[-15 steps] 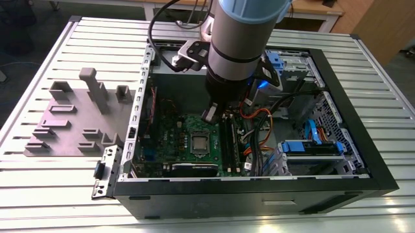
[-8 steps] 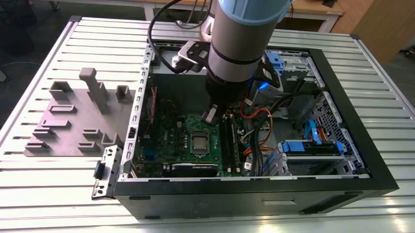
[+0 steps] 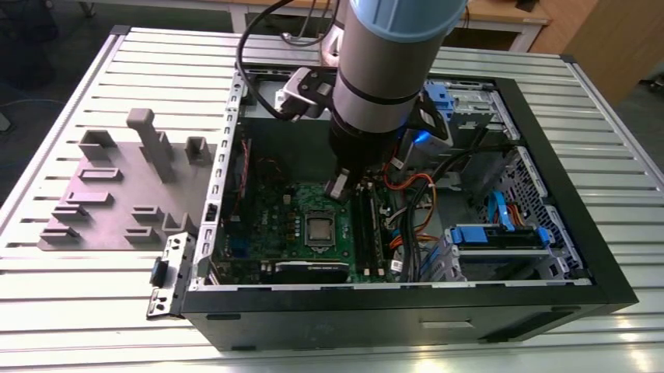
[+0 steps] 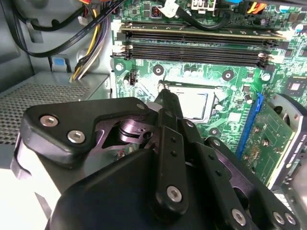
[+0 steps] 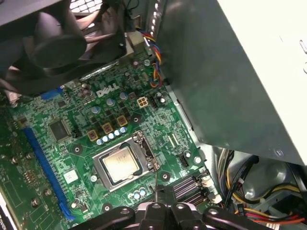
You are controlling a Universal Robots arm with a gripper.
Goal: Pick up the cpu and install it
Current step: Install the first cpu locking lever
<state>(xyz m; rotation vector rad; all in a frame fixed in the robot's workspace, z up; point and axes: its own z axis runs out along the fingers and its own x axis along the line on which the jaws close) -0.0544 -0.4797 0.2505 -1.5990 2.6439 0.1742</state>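
The cpu (image 3: 319, 227), a small silver-grey square, lies flat in its socket on the green motherboard (image 3: 272, 233) inside the open computer case. Both wrist views show the cpu (image 5: 120, 163) (image 4: 193, 103) framed by the socket's metal rim. My gripper (image 3: 338, 186) hangs a little above the board, beside the socket and apart from the chip. Its black fingers (image 4: 166, 103) come together to a narrow tip with nothing between them. The gripper (image 5: 167, 211) and its linkages sit just off the socket's corner in the first wrist view.
Long black memory slots (image 4: 192, 45) run beside the socket. Orange and black cables (image 3: 415, 186) and blue drive brackets (image 3: 498, 233) crowd the case toward the exterior view's right. A fan (image 5: 57, 38) and a grey metal box (image 5: 230, 72) flank the board. A grey fixture plate (image 3: 114, 194) lies outside the case.
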